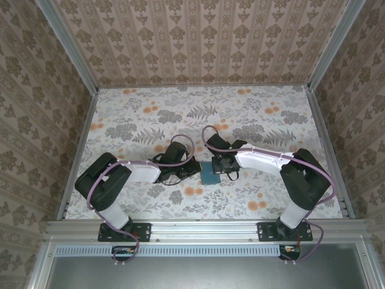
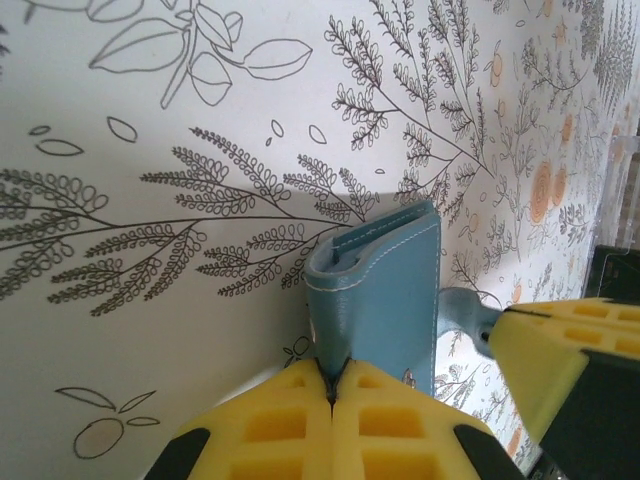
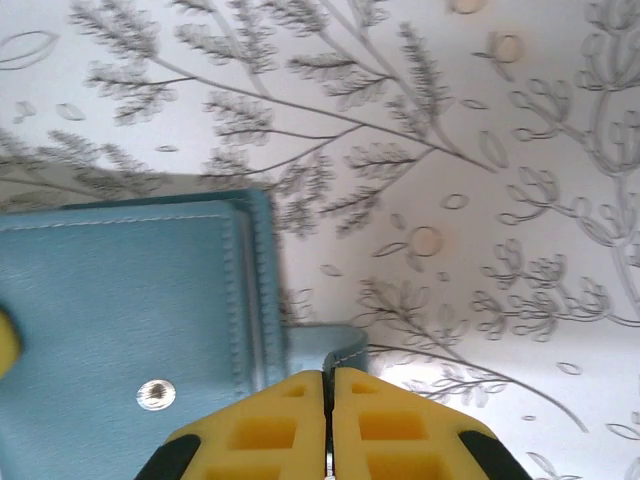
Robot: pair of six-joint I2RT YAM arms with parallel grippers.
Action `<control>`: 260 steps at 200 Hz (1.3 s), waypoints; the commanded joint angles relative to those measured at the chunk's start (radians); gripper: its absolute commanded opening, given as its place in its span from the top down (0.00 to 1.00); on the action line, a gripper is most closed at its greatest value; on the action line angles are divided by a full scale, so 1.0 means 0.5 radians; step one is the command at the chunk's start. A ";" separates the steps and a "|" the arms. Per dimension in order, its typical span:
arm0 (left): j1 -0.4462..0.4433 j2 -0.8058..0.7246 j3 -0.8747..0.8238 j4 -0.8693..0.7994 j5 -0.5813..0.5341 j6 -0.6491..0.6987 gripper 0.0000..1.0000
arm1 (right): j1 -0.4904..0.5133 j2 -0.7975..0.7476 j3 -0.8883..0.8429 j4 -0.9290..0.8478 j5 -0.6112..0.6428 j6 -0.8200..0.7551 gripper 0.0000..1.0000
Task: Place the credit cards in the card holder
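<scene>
Your left gripper (image 2: 331, 378) pinches card holder (image 2: 385, 300) corner, fingers closed; your right gripper (image 3: 328, 380) closed tight on its side tab (image 3: 322, 345).

One card holder (image 1: 211, 173), two tools (image 2: 330, 392) (image 3: 328, 388)

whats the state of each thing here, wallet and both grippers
card holder: folded shut, pinched at two edges
snap tab: undone, clear of its stud
left gripper: shut on the card holder's edge
right gripper: shut on the snap tab
</scene>
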 commanded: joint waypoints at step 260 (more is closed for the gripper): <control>0.028 -0.029 0.101 -0.307 0.012 0.270 1.00 | -0.296 -0.026 -0.247 -0.068 -0.073 0.036 0.73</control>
